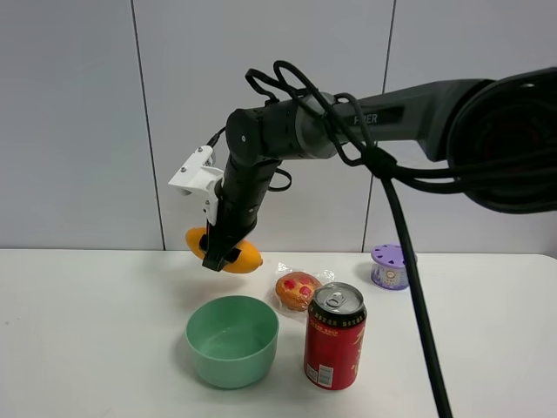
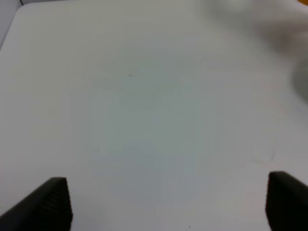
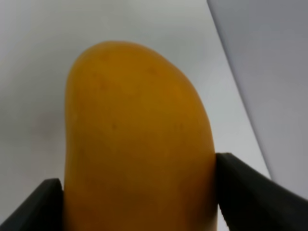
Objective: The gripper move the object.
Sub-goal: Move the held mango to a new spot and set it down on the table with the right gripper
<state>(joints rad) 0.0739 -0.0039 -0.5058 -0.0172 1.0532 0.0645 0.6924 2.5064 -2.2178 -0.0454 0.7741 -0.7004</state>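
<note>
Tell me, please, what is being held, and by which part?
The right gripper holds the mango across its middle, pinching its two long sides. The left gripper holds nothing.

One smooth orange-yellow elongated fruit (image 1: 247, 258). One pale green round plastic bowl (image 1: 231, 361). One red metal drink can (image 1: 334, 344). One small orange-red muffin in clear wrap (image 1: 296, 289). One small purple round container with a holed lid (image 1: 390, 266). One white flat tabletop (image 1: 87, 331). Two black two-fingered grippers: the right gripper (image 1: 219, 258), the left gripper (image 2: 168, 204). One thick black arm (image 1: 261, 157) with a white part in the high view.

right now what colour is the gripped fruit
The fruit is orange-yellow; the right wrist view shows it best.
</note>
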